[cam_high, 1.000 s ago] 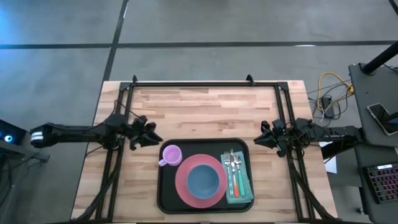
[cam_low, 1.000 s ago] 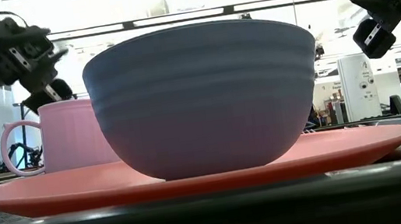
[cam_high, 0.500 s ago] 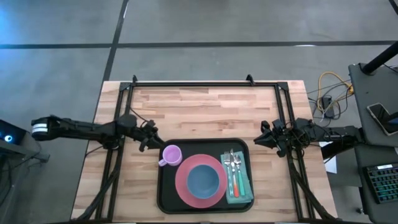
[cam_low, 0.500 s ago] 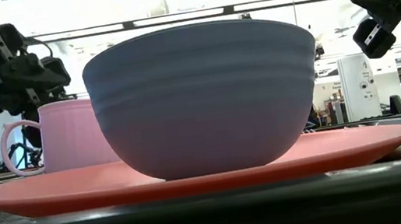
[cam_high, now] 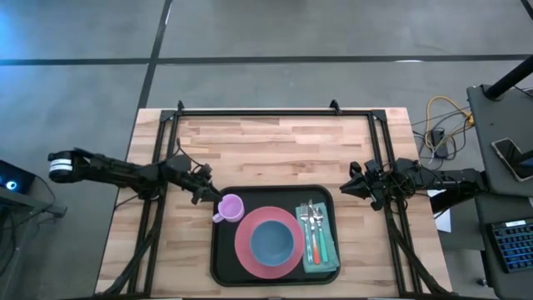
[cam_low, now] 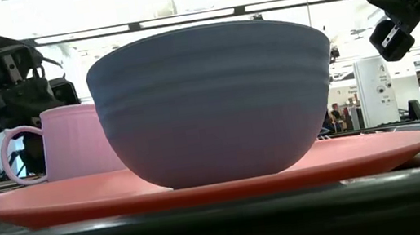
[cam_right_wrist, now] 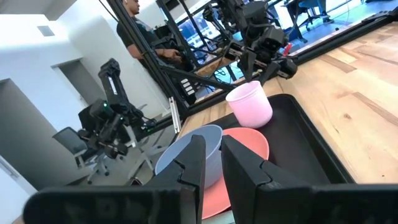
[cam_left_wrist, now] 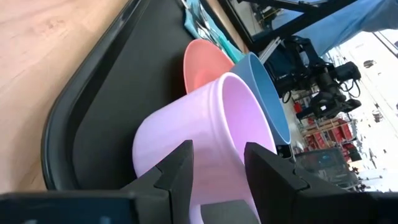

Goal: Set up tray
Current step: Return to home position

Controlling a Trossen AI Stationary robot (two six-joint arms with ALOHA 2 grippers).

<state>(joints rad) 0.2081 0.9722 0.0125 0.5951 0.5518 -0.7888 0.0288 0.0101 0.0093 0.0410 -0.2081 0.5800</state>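
The black tray [cam_high: 219, 250] lies at the table's near edge. On it stand a pink cup [cam_high: 230, 207] at its far left corner and a blue bowl [cam_high: 272, 242] inside a salmon plate [cam_high: 244, 250]. A teal napkin [cam_high: 319, 242] with cutlery lies along the tray's right side. My left gripper [cam_high: 210, 195] is open, just off the cup's far left side. In the left wrist view the cup's wall [cam_left_wrist: 205, 143] fills the space ahead of the fingers. My right gripper [cam_high: 348, 188] hovers off the tray's right far corner, with a narrow gap between its fingers.
Black frame rails [cam_high: 250, 112] run along the table's far edge and down both sides. Bare wood [cam_high: 275, 150] lies between the tray and the far rail. A person [cam_right_wrist: 134, 18] and other robot stands show in the room beyond the table.
My left gripper has moved toward the table's right and near edge and come down, closing in on the pink cup's far left side. The cup, plate, bowl and right arm have stayed where they were.
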